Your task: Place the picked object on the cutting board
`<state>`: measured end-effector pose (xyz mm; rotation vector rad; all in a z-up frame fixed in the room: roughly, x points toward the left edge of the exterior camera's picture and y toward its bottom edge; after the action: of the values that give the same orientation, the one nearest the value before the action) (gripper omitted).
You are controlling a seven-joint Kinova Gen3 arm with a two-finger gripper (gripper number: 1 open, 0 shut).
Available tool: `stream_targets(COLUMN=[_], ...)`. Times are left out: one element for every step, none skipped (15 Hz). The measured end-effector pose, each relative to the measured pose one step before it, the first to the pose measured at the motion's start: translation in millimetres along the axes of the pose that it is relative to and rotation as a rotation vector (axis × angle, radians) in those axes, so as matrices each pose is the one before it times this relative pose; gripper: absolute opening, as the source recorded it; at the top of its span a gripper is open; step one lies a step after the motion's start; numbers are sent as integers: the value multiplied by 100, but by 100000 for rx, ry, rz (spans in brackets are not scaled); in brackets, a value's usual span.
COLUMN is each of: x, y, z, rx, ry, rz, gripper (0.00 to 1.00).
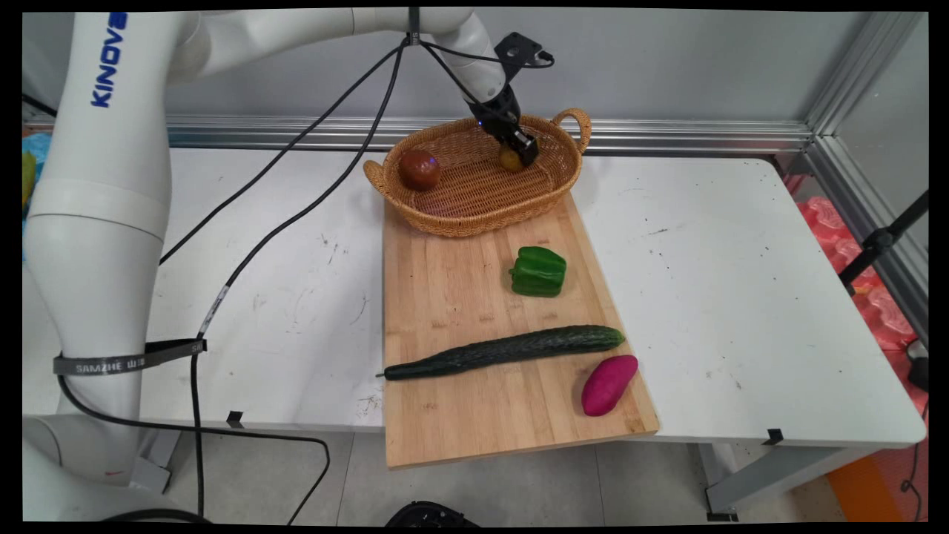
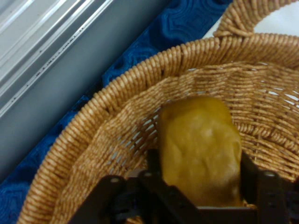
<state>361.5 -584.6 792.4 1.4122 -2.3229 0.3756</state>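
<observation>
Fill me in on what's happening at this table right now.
The white arm reaches over into the wicker basket at the far end of the cutting board. Its claw is down inside the basket, fingers on either side of a yellowish potato-like item. A reddish-brown round fruit sits at the basket's other end. On the board lie a green bell pepper, a long cucumber and a purple sweet potato.

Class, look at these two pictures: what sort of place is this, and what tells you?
Probably a robot test bench in a lab: a bare white table in metal framing, a gripper reaching into a wicker basket, produce on a cutting board.
</observation>
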Motion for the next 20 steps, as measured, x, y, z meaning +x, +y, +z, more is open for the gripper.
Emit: stream_targets(x=[53,26,-11,-35,-50,-79,-116,-118,-95,-211,-296,-304,-300,-361,-362,-302,-367,-389,-368,-461], y=[-84,-57,-118,-44,-66,-58,-50,-50,-13,-31,-3,71,117,143,164,181,218,258,299,418], z=[92,-11,-177,-169,-392,-594,-768,-831,-602,-991,-1273,-1360,-1261,-1491,-1534,-1341,-1559,-1529,-1301,-1462], rx=[294,297,291,128,112,51,-8,-33,-56,-135,-234,-420,-539,-701,-810,-880,-1172,-1449,-1608,-2087], ry=[48,93,238,157,425,577,520,578,374,470,547,527,453,533,606,496,586,591,465,476], rz=[104,196,-199,-122,-298,-222,-33,96,137,243,416,691,932,1489,1900,2173,2742,3005,2997,3724], gripper=[0,0,0,0,0,0,0,0,0,0,0,0,0,0,0,0,0,0,0,0])
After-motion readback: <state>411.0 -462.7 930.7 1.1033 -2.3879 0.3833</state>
